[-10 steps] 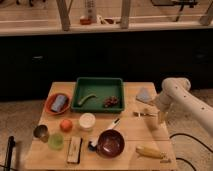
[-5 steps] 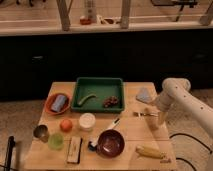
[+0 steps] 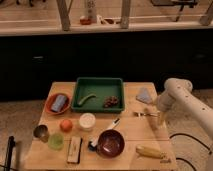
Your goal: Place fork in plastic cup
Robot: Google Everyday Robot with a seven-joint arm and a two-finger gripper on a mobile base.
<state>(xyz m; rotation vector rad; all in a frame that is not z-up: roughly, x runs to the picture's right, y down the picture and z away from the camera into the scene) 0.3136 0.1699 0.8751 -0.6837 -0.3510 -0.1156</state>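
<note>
The thin silvery fork (image 3: 140,114) lies level at the right side of the wooden table (image 3: 130,127), its handle reaching to my gripper. My gripper (image 3: 151,119) hangs from the white arm (image 3: 172,95) and stands right at the fork's right end, low over the table. A small green plastic cup (image 3: 56,141) stands near the table's front left corner, far from the gripper. A white cup (image 3: 87,121) stands left of the middle. A blue cup (image 3: 59,102) lies in an orange bowl (image 3: 50,107) at the left.
A green tray (image 3: 98,85) with food pieces sits at the back. A dark red bowl (image 3: 111,143) and a white-handled utensil (image 3: 106,130) are at the front, with a block and a corn cob; an orange (image 3: 66,125) and a metal cup (image 3: 41,132) are at the left, and a grey cloth (image 3: 144,95) is at the back right.
</note>
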